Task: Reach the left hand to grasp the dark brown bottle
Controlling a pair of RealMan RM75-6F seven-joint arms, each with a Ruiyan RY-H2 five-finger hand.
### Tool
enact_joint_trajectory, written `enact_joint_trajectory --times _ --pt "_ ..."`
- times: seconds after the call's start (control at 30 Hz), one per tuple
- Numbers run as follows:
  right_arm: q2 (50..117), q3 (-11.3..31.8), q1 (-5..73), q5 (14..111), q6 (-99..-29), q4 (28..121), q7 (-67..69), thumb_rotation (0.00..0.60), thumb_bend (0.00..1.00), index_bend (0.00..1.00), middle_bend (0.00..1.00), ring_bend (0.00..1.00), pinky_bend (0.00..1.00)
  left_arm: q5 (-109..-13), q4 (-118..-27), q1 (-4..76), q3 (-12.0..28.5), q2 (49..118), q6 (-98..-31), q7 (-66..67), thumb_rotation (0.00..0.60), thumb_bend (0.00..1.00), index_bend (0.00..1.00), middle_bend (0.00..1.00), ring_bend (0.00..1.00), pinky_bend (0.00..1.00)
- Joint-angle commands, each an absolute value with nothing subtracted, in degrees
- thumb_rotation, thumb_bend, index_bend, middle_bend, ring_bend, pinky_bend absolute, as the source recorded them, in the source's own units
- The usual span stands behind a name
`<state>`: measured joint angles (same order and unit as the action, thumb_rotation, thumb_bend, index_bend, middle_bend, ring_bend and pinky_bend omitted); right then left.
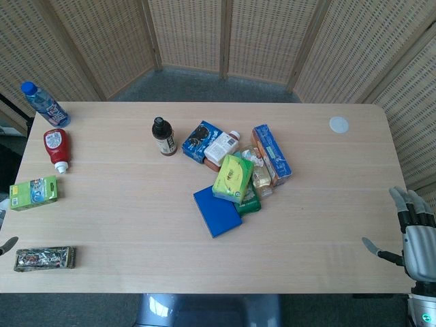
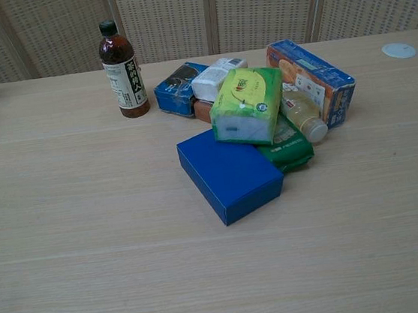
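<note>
The dark brown bottle stands upright with a black cap and a dark label, at the back of the table left of the pile of boxes. Of my left hand only one grey fingertip shows, at the left edge of the head view beyond the table's front left corner, far from the bottle. My right hand hangs off the table's front right corner with its fingers spread and nothing in it. Neither hand appears in the chest view.
Right of the bottle lies a pile: a blue snack box, a brown bottle with a white label and white cap, a green tissue pack, a flat blue box and an orange-blue carton. Along the left side are a water bottle, a red bottle, a green box and a dark packet.
</note>
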<state>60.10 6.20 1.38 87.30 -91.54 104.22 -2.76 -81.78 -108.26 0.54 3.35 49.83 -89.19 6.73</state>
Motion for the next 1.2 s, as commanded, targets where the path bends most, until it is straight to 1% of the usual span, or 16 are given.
enact_joint_trajectory --times 0.03,0.33,0.43,0.53,0.63,0.83,0.87,0.93,1.03,1.1,1.2 --pt "60.16 6.11 1.42 87.53 -91.53 104.27 -2.89 0.519 0.0 0.0 0.0 0.0 0.0 -81.81 -107.81 0.7 3.22 50.06 -88.78 6.8 0.6 0.0 0.0 0.0 0.0 0.0" --pt "60.39 5.47 1.73 88.51 -90.76 104.2 -3.12 0.517 0.0 0.0 0.0 0.0 0.0 -80.16 -106.65 1.27 3.1 50.38 -86.51 5.48 0.6 0.0 0.0 0.0 0.0 0.0" --pt "60.87 5.42 1.92 88.09 -90.22 103.88 -3.81 0.516 0.0 0.0 0.0 0.0 0.0 -78.63 -106.02 2.2 4.02 51.11 -85.37 5.0 0.6 0.0 0.0 0.0 0.0 0.0" --pt "61.04 5.77 2.18 87.1 -89.67 103.68 -3.67 0.521 0.0 0.0 0.0 0.0 0.0 -76.49 -105.81 4.57 5.19 51.26 -82.03 6.41 0.6 0.0 0.0 0.0 0.0 0.0" --pt "61.22 6.23 2.62 86.37 -89.12 103.78 -3.31 0.514 0.0 0.0 0.0 0.0 0.0 -73.17 -106.61 9.09 7.8 50.89 -76.83 9.06 0.6 0.0 0.0 0.0 0.0 0.0" --pt "62.21 6.57 3.83 85.2 -87.09 102.99 -3.65 0.52 0.0 0.0 0.0 0.0 0.0 -62.6 -105.73 22.73 14.15 51.95 -61.74 16.33 0.6 0.0 0.0 0.0 0.0 0.0" --pt "62.46 6.63 4.11 84.76 -86.52 102.64 -3.73 0.522 0.0 0.0 0.0 0.0 0.0 -60.87 -104.33 25.87 15.42 53.15 -59.29 17.96 0.6 0.0 0.0 0.0 0.0 0.0" --pt "62.85 6.72 4.54 83.97 -85.55 102.04 -3.67 0.522 0.0 0.0 0.0 0.0 0.0 -61.58 -99.73 30.85 17.25 57.13 -57.55 19.78 0.6 0.0 0.0 0.0 0.0 0.0" --pt "63.17 6.49 4.94 83.58 -84.52 101.53 -3.65 0.516 0.0 0.0 0.0 0.0 0.0 -60.96 -93.82 37.17 18.84 62.44 -54.18 21.78 0.6 0.0 0.0 0.0 0.0 0.0" --pt "63.35 6.37 5.09 83.6 -84.25 101.37 -3.77 0.519 0.0 0.0 0.0 0.0 0.0 -58.99 -90.69 40.95 19.53 65.22 -51.92 24.06 0.6 0.0 0.0 0.0 0.0 0.0" --pt "63.57 6.34 5.34 83.23 -83.7 101.06 -3.64 0.519 0.0 0.0 0.0 0.0 0.0 -53.2 -86.0 46.98 19.8 69.61 -48.35 29.73 0.6 0.0 0.0 0.0 0.0 0.0"
